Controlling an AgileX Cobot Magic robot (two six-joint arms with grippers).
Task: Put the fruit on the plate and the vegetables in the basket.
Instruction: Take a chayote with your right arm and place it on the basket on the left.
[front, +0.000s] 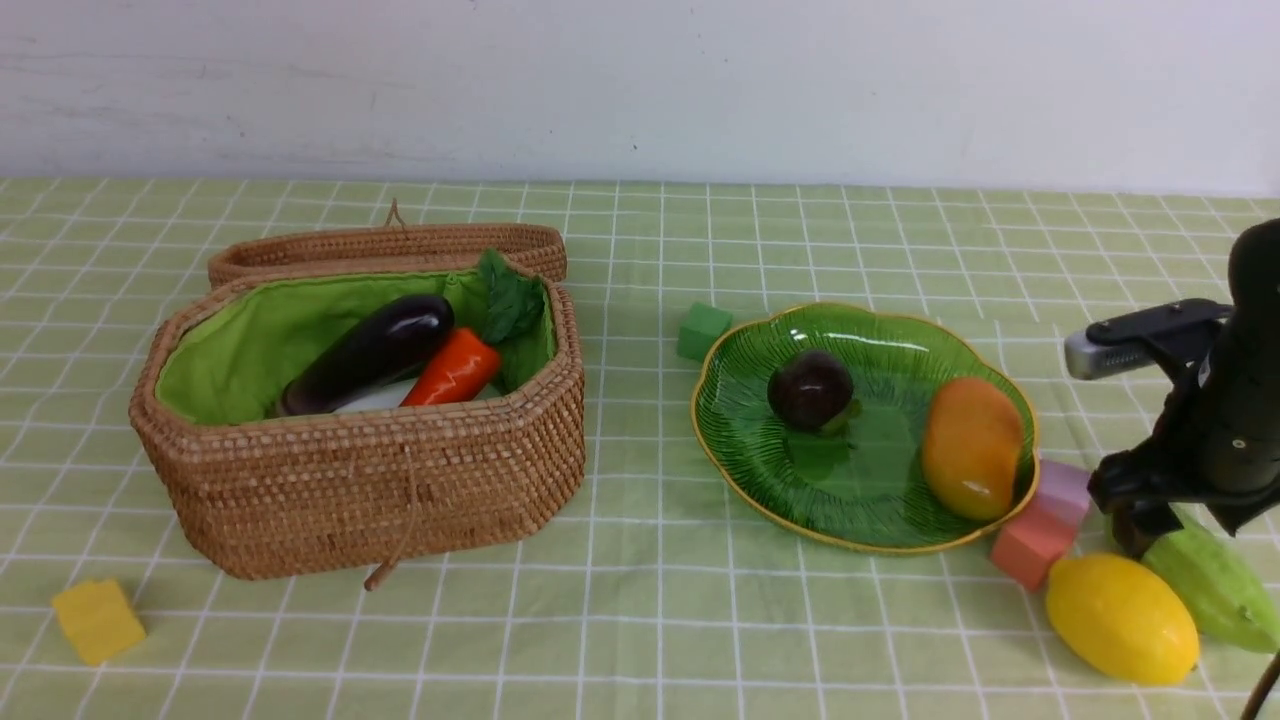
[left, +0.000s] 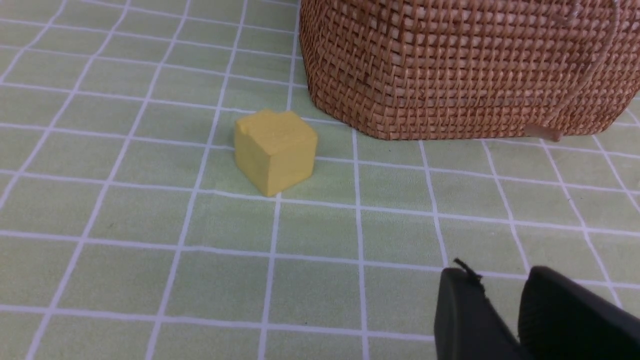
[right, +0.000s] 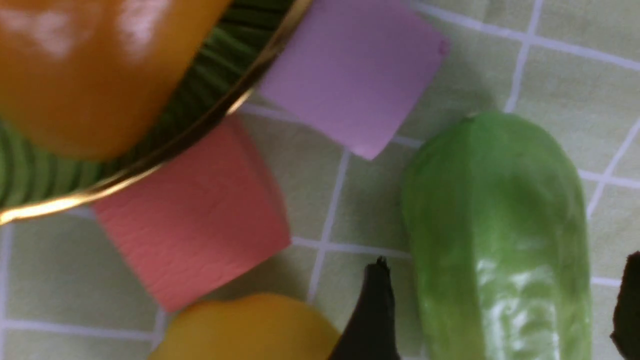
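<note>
Checked green cloth (front: 640, 620) at the near right edge carries the light green gourd (front: 1215, 588), just beside the lemon (front: 1120, 617); the right gripper (right: 500, 280) hangs over it wide open and empty, a finger on each side of its narrow width. Farther left, beyond the plate (front: 870, 470), sits the basket (front: 360, 490), near which the left gripper (left: 502, 285) hangs, fingers almost together, holding nothing.

A pale green checked cloth (front: 640, 620) covers the bench; a white wall (front: 640, 80) stands behind it; a yellow foam cube (front: 97, 620) sits front left; a green cube (front: 703, 331) lies mid-bench; a pink cube (front: 1030, 548) and a lilac cube (front: 1062, 492) sit just beside each other at the right.
</note>
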